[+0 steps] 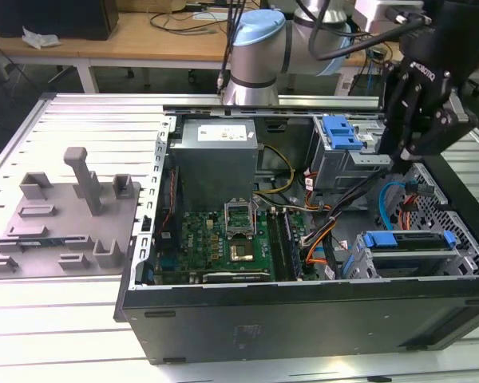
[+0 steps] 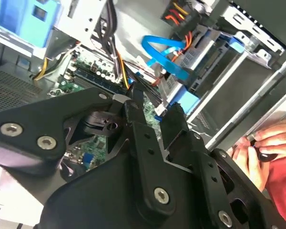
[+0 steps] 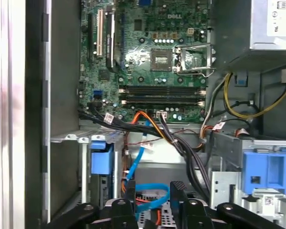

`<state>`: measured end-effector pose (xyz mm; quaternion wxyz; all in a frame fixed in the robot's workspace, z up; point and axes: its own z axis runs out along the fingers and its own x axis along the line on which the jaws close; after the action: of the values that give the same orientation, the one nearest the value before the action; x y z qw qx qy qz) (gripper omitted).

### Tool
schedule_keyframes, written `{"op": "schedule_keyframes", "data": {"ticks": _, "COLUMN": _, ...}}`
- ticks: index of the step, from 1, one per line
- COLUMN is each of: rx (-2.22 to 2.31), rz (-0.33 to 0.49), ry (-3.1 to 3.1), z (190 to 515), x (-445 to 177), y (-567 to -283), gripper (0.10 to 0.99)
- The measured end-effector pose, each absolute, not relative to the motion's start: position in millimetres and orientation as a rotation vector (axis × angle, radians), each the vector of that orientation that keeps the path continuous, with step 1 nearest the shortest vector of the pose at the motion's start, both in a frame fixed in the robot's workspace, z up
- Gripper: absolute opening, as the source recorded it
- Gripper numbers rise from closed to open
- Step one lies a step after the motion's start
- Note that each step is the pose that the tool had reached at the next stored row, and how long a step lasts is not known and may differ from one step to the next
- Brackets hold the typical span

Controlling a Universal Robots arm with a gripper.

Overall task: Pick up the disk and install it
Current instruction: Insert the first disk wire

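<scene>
The disk [image 1: 407, 243] is a grey body in a blue carrier frame. It lies in the lower drive cage at the exterior view's right end of the open computer case. In the second wrist view the disk [image 2: 200, 67] sits inside that metal cage, its blue frame at the edge. My black gripper [image 1: 397, 155] hangs over the case above and behind this cage, apart from the disk. Its fingers [image 3: 131, 193] stand open with nothing between them. Through the gap of the gripper [image 2: 153, 114] I see only cables and the board.
A grey power supply [image 1: 215, 155] and green motherboard [image 1: 223, 235] occupy the case. A second cage with a blue tab [image 1: 341, 132] stands beside the gripper. Blue and orange cables [image 3: 143, 157] run below it. A person's hand [image 2: 255, 145] rests at the case edge. A grey fixture [image 1: 72, 207] lies outside.
</scene>
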<state>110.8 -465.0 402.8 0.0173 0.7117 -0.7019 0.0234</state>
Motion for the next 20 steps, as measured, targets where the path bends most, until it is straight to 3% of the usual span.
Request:
{"op": "schedule_keyframes", "data": {"ticks": 7, "rx": 2.195, "rz": 0.083, "ry": -2.185, "z": 403, "x": 140, "y": -459, "gripper": 0.420}}
{"op": "schedule_keyframes", "data": {"ticks": 12, "rx": 2.122, "rz": 0.174, "ry": -2.113, "z": 402, "x": 162, "y": -451, "gripper": 0.420}}
{"op": "schedule_keyframes", "data": {"ticks": 20, "rx": 2.000, "rz": 0.160, "ry": -2.223, "z": 397, "x": 166, "y": -451, "gripper": 0.420}}
